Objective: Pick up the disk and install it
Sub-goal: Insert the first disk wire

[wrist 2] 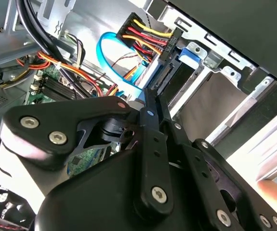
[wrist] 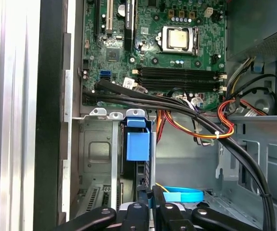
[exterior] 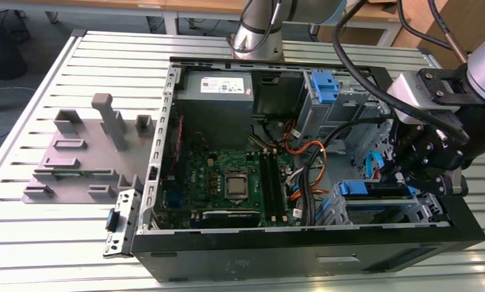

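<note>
Most of the install looks done, judging by how things sit. Gripper (exterior: 406,177) hangs low inside the open computer case (exterior: 307,255), right at the drive cage (exterior: 388,210). It is shut; cannot tell whether it is clamped on anything thin. The disk (exterior: 364,190) sits directly below the tool, on edge in a cage slot. In the first wrist view its blue carrier tab (wrist: 138,144) stands just past the tool tip, roughly level with the cage's front lip. So it looks slid in, but whether it is fully latched cannot be told.

Just beside the tool, a light-blue data cable (wrist: 181,195) curls loose. Whether any plug is on the disk is unclear.

A bit farther out, a black cable bundle (wrist: 186,113) crosses above the cage. Beyond it is the green motherboard (wrist: 177,62).

Farthest from the tool inside the case is the grey power supply (exterior: 214,91). Well apart, outside the case, is a grey holder block (exterior: 80,158) with no disk on it.
</note>
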